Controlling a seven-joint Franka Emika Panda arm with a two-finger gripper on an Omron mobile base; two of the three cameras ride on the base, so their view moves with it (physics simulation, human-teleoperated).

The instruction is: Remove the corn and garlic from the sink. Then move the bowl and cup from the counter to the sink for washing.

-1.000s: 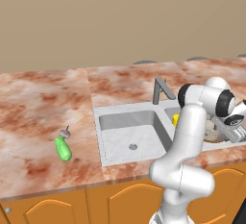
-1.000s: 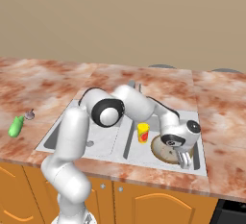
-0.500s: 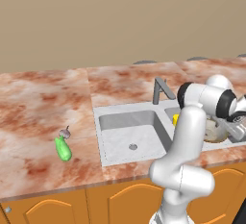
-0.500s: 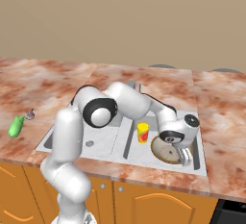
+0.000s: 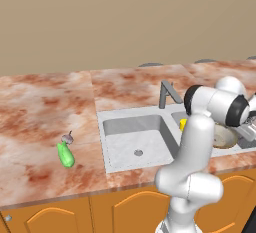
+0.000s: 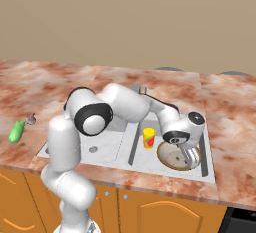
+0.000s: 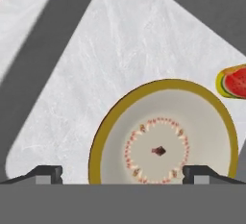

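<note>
While the hand (image 7: 122, 172) hangs over the bowl (image 6: 178, 155) in the sink (image 6: 205, 169) (fingers spread apart, gripping nothing), the cup (image 6: 148, 138) stands beside that bowl.

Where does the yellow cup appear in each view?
Left base view: cup in the right basin, mostly hidden behind the arm.
Right base view: cup upright in the right basin, left of the bowl.
Hand view: cup at the right edge.
Shared landmark: the bowl beside it.

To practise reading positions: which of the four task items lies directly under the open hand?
The bowl, in the sink's right basin beside the cup.
</note>
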